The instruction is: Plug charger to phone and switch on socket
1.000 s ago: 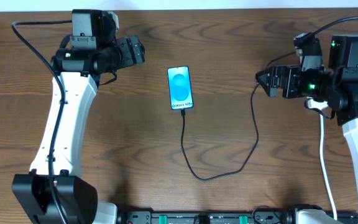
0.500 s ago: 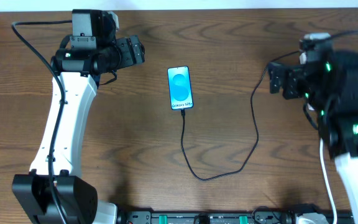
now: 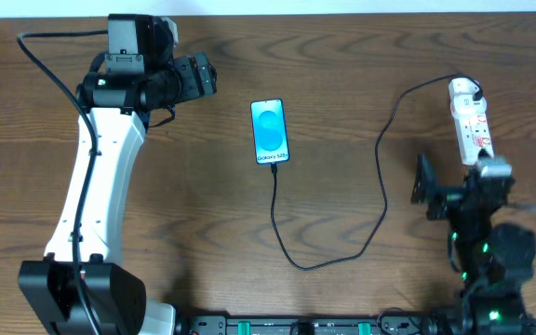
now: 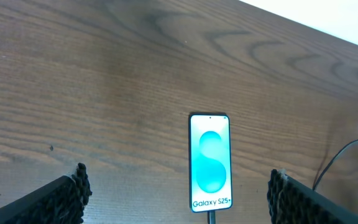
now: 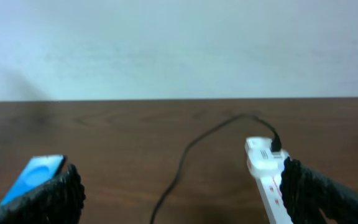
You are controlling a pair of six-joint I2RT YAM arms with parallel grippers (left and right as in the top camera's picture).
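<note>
The phone [image 3: 270, 131] lies screen up, lit blue, at the middle of the table; it also shows in the left wrist view [image 4: 209, 162] and the right wrist view [image 5: 35, 175]. The black charger cable [image 3: 382, 200] runs from the phone's bottom edge, loops toward the front, and rises to its adapter [image 5: 275, 144] at the far end of the white socket strip [image 3: 471, 119], which also shows in the right wrist view [image 5: 268, 171]. My left gripper [image 3: 205, 74] [image 4: 179, 199] is open and empty, left of the phone. My right gripper [image 3: 424, 183] [image 5: 179, 193] is open and empty, in front of and left of the strip.
The strip's white cord [image 3: 489, 270] runs toward the front right under my right arm. The table's far edge meets a pale wall [image 5: 179, 50]. A black rail [image 3: 305, 326] runs along the front edge.
My right arm has pulled back from the socket strip toward the front of the table, uncovering the strip. The left arm, phone and cable have not moved.
</note>
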